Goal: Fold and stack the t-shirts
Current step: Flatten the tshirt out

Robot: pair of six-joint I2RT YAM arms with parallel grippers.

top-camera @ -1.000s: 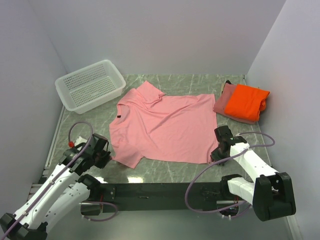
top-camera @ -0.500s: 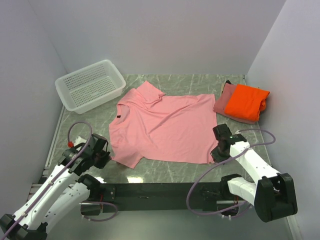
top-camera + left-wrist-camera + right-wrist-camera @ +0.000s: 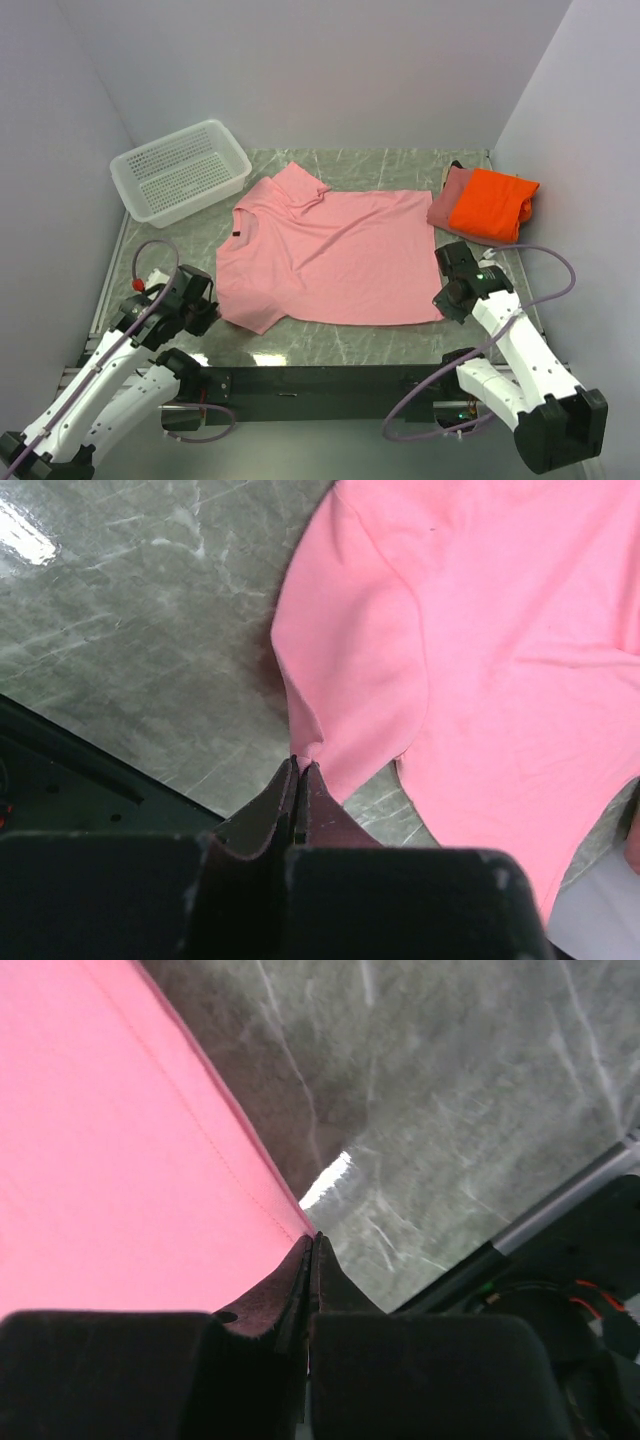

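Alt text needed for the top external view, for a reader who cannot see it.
A light pink t-shirt lies spread on a marbled table, the left gripper pinching its near-left sleeve and the right gripper its near-right hem corner. At far right a folded orange t-shirt rests on a folded dusty rose one; a white basket sits far left.

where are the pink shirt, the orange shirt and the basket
pink shirt [image 3: 340, 260]: top external view, middle of its body
orange shirt [image 3: 490, 203]: top external view, centre of folded top
basket [image 3: 180, 175]: top external view, bare perforated floor
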